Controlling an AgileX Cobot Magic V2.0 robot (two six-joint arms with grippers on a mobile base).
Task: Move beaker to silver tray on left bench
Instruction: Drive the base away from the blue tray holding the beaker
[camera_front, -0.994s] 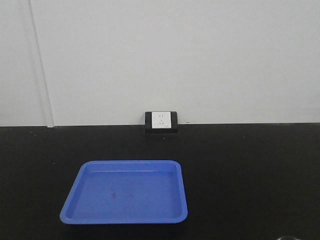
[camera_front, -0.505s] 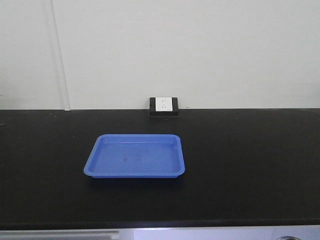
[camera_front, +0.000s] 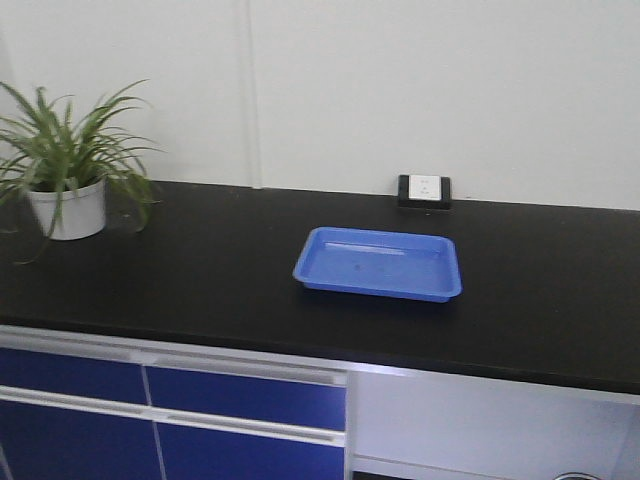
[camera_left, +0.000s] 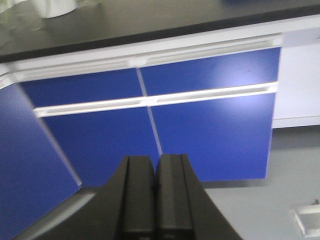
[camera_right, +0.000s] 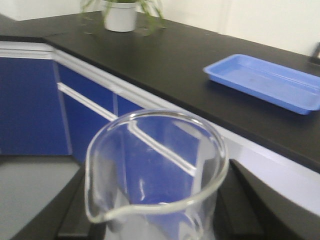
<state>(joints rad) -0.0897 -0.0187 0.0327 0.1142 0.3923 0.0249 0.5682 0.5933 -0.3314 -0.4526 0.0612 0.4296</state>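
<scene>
The beaker (camera_right: 155, 175) is clear glass with a round rim and a small pour spout. It fills the lower middle of the right wrist view. My right gripper (camera_right: 157, 217) is shut on it, with a dark finger on each side of its wall. A sliver of its rim (camera_front: 578, 476) shows at the bottom right of the front view. My left gripper (camera_left: 155, 160) is shut and empty, pointing at blue cabinet fronts. No silver tray is in view.
A black bench (camera_front: 200, 270) carries a blue tray (camera_front: 378, 262), a potted plant (camera_front: 65, 170) at the left and a wall socket (camera_front: 424, 189) at the back. Blue cabinet doors (camera_front: 240, 400) stand below it. The tray (camera_right: 265, 82) and plant (camera_right: 122, 12) also show in the right wrist view.
The front view has pulled back from the bench and swung left. The blue tray now looks smaller and sits further right. The plant and cabinet fronts have come into view.
</scene>
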